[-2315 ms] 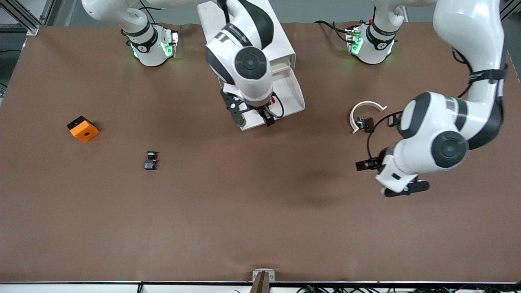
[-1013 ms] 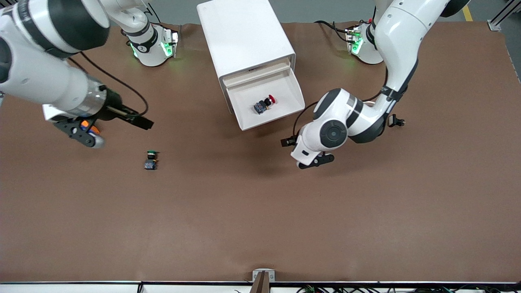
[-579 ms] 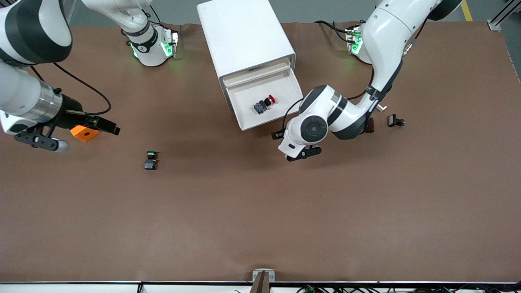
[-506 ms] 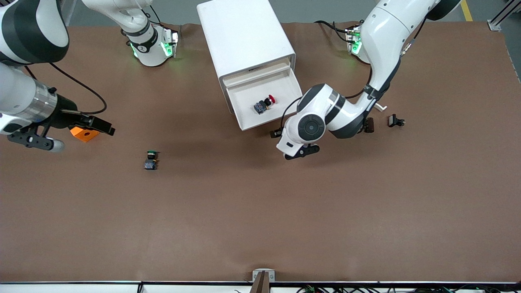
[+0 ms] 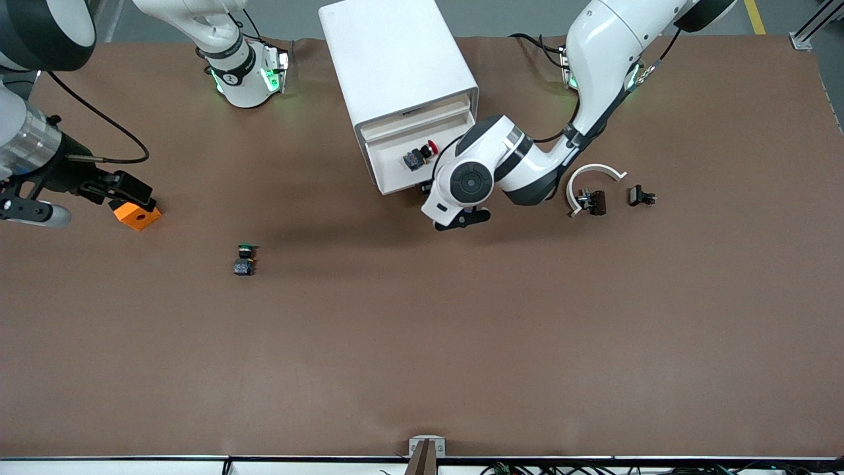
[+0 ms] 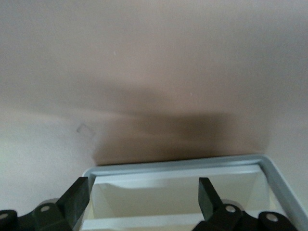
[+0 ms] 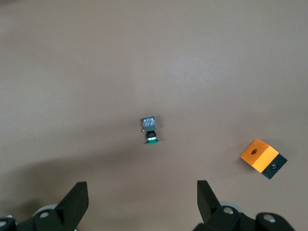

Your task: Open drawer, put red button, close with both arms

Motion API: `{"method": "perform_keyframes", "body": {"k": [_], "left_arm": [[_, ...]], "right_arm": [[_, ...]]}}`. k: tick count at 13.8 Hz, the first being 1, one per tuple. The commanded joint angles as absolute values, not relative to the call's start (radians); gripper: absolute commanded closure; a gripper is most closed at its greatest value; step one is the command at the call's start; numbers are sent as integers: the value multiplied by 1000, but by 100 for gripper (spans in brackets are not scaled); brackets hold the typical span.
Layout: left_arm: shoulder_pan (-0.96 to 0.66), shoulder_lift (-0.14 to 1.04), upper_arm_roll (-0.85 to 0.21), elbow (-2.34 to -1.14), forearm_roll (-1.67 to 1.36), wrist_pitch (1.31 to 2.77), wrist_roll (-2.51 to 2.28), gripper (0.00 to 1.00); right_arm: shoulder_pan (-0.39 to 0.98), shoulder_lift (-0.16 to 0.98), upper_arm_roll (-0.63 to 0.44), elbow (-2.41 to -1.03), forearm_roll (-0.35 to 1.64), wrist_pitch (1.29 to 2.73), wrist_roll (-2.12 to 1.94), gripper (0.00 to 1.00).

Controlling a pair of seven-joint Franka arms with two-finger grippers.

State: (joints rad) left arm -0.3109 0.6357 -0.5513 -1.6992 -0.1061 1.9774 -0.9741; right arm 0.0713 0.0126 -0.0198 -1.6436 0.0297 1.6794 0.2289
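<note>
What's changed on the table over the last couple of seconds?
The right gripper let go of the red button into the drawer and swung away to the orange block. The left gripper came across to the drawer front and has pushed it partly in. Green button, white ring and cabinet stayed put.

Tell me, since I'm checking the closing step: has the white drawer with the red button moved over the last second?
Yes. The white drawer has slid partway into the white cabinet, carrying the red-capped button, with the left gripper at its front.
</note>
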Motion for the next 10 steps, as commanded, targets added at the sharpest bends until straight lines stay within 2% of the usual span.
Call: {"method": "perform_keyframes", "body": {"k": [1,10], "left_arm": [[-302,617,-604,-1746,-121,1971,-1000,0],[-328,624,-689,-1799,-123,1979,-1077,0]], "right_arm": [[28,11,-6,-1585,15,1643,203,0],[-18,12,-3,-1503,14,1606,155,0]]}}
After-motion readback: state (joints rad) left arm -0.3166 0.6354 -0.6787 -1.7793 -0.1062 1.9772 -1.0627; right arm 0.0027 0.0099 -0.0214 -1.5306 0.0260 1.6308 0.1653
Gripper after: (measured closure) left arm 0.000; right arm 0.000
